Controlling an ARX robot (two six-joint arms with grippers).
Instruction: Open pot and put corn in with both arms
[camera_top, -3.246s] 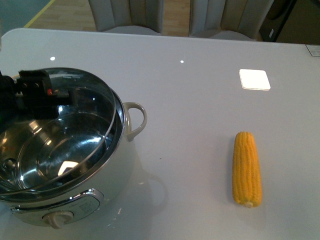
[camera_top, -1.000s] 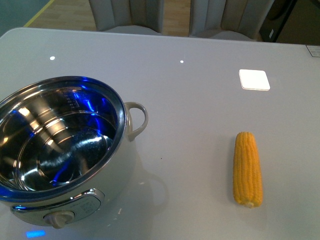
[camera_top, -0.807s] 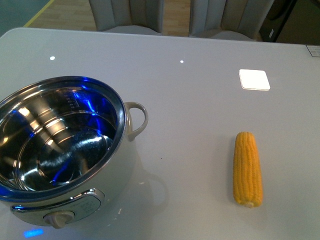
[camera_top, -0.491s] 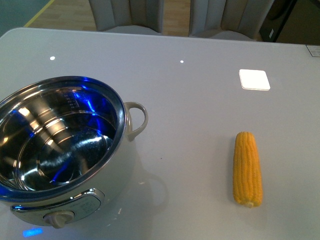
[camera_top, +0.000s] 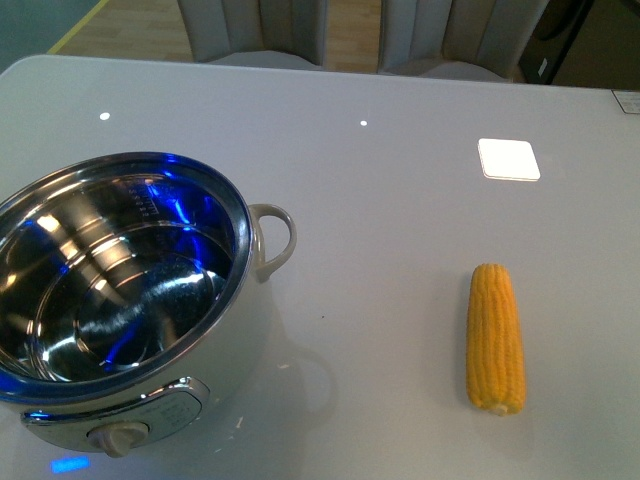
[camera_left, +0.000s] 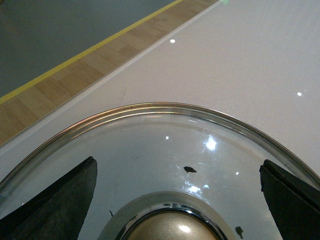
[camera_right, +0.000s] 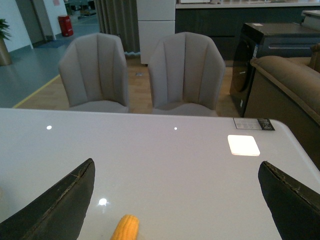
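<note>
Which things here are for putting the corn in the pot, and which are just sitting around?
For the job: pot, lid, corn.
Just sitting around: chairs, sofa, label.

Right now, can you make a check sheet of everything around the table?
Surface: pale glossy table, light spots on it.
Job's things: pot open and empty; corn lying to its right, apart; lid off the pot, seen in the left wrist view.
Clutter: white square patch, maybe a reflection; sticker at the far edge.
Grippers: left gripper open above the lid; right gripper open, empty.
Cables: nothing seen.
Surroundings: chairs behind the table, sofa, wood floor.
</note>
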